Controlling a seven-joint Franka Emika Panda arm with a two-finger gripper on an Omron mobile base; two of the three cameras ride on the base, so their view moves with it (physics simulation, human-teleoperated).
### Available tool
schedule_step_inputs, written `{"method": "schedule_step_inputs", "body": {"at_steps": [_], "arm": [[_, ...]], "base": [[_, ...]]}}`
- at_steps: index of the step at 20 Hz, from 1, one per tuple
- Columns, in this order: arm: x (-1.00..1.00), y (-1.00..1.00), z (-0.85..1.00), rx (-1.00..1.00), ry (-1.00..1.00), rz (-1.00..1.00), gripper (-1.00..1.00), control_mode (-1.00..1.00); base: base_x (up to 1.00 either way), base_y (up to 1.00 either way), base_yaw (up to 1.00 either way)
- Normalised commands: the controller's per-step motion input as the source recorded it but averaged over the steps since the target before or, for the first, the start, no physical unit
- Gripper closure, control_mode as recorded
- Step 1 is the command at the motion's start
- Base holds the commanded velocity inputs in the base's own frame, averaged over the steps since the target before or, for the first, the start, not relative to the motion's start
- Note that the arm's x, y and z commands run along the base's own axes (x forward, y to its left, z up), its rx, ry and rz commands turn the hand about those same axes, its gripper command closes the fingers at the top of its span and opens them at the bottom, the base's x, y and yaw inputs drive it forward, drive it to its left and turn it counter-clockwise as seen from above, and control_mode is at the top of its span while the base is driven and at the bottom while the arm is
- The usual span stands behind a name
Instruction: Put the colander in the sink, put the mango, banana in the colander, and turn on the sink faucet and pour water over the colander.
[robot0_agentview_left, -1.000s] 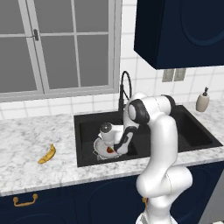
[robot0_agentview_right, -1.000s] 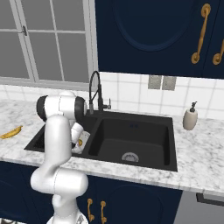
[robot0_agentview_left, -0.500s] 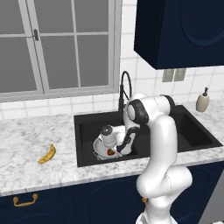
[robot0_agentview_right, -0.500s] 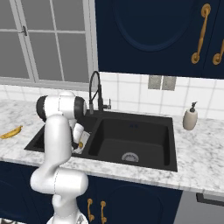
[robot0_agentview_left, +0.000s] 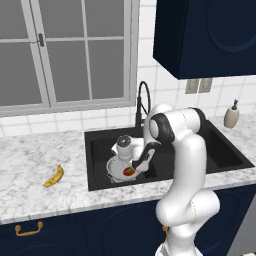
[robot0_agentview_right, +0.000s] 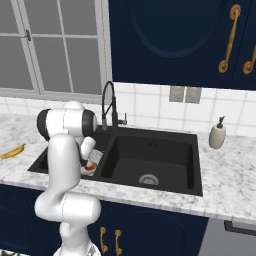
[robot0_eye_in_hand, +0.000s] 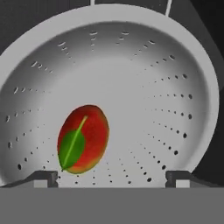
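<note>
Hand view: mango (robot0_eye_in_hand: 83, 138) lies loose in the colander (robot0_eye_in_hand: 144, 78), beyond the released gripper's (robot0_eye_in_hand: 111, 177) wide-spread fingertips (robot0_eye_in_hand: 43, 177).

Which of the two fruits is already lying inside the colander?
The mango, red with a green patch, lies in the colander. The yellow banana is on the counter left of the sink.

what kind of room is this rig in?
A rendered home kitchen, by the look of it: a black double sink with a gooseneck faucet set in a marble counter, and navy cabinets above.
</note>
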Motion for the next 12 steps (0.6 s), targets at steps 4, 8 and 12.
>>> {"method": "schedule_step_inputs", "body": {"at_steps": [4, 8, 12], "arm": [[-0.09, 0.26, 0.89, 0.0, 0.0, 0.16, -1.0, -1.0], [-0.24, 0.24, 1.0, 0.0, 0.0, 0.15, -1.0, -1.0], [-0.41, 0.29, 1.0, 0.0, 0.0, 0.12, -1.0, -1.0]], "base": [[0.0, 0.0, 0.0], [0.0, 0.0, 0.0], [0.0, 0.0, 0.0]]}}
